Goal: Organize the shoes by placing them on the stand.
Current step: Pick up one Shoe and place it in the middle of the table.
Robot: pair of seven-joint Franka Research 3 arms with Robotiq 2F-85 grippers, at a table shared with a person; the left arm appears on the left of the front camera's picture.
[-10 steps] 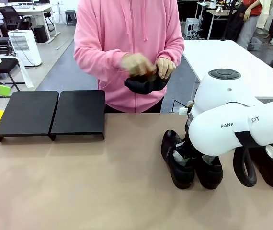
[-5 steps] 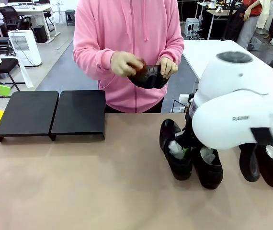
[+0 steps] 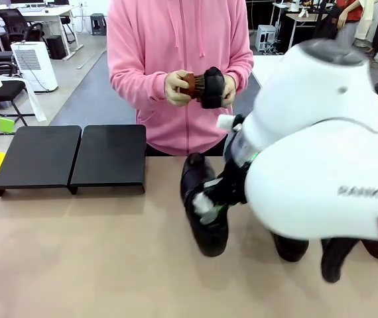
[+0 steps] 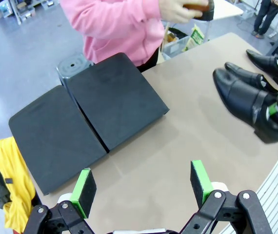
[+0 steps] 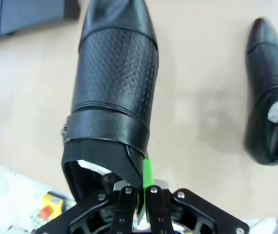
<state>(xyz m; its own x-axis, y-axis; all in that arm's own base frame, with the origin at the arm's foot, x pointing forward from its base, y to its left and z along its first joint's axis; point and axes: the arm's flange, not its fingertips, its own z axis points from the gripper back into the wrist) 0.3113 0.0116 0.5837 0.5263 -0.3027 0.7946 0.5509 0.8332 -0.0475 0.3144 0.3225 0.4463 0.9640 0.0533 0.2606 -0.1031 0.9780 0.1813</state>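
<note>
My right gripper [image 3: 214,199] is shut on the side rim of a black glossy shoe [image 3: 205,235] stuffed with white paper, and the shoe hangs about level just above the table's middle. The right wrist view shows the fingers [image 5: 148,187] pinched on that shoe's [image 5: 114,73] collar. A second shoe [image 5: 268,112] lies on the table beside it. More shoes [image 3: 292,246] stand half hidden behind my right arm. The stand [image 3: 109,156], two flat black platforms, sits bare at the far left. My left gripper [image 4: 142,183] is open above the table near the stand [image 4: 114,97].
A person in a pink hoodie stands at the far edge, holding another black shoe [image 3: 213,86] and a brown brush [image 3: 190,84]. A yellow cloth [image 4: 7,170] lies past the stand's left end. Open tabletop lies between the stand and the held shoe.
My right arm has lifted one shoe away from the pair on the right and carried it left toward the middle. The person has turned the shoe in their hands.
</note>
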